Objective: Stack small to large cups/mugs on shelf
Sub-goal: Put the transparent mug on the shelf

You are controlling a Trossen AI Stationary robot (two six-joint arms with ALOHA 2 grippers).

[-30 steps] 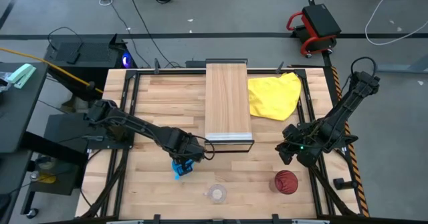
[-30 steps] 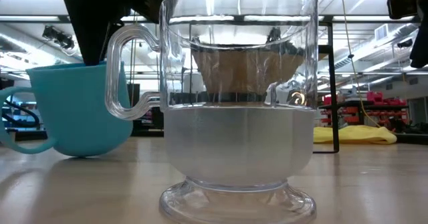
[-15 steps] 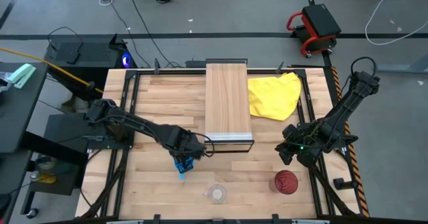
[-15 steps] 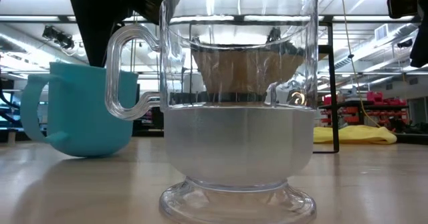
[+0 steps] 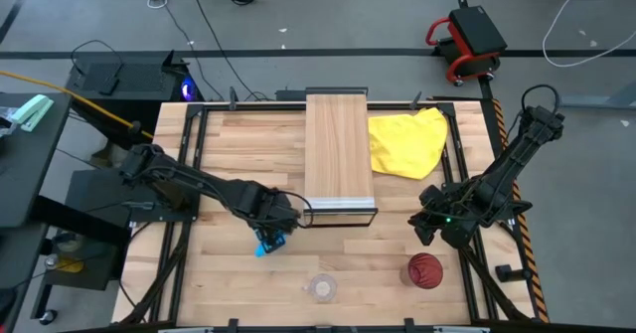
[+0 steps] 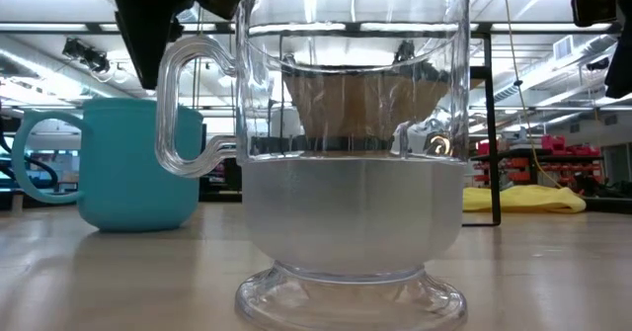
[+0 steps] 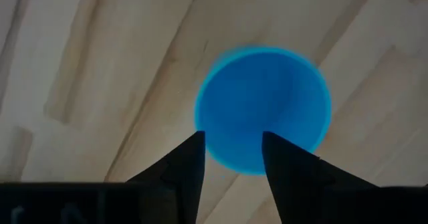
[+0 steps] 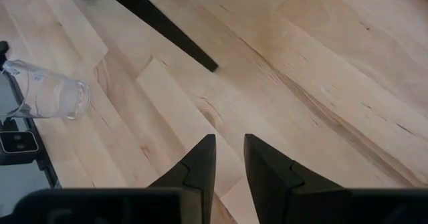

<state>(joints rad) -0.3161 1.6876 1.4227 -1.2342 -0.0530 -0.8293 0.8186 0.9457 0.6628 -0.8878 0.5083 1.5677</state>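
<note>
- Three cups are all on the bench [image 5: 229, 144], none on the shelf [image 5: 336, 154] yet: the blue mug [image 5: 268, 242] stands upright just off the shelf's near left corner, the glass cup [image 5: 321, 287] sits nearer the bench's front edge, and the red tumbler [image 5: 424, 270] is at the front right.
- The left claw [image 5: 274, 230] is directly over the blue mug; in its wrist view the mug's round mouth [image 7: 262, 107] lies just ahead of the fingertips.
- The left claw's fingers are parted above the mug's rim, clear of it, so no grasp is confirmed.
- In the low view the mug [image 6: 138, 163] rests flat on the bench, handle pointing away from the glass cup [image 6: 351, 143].
- The left arm lies low, stretched from the bench's left side toward the shelf corner, wrist bent downward.
- The right claw [image 8: 227, 150] hovers with fingers apart over bare bench beside the tumbler, holding nothing; it is the nearer arm to the tumbler.
</note>
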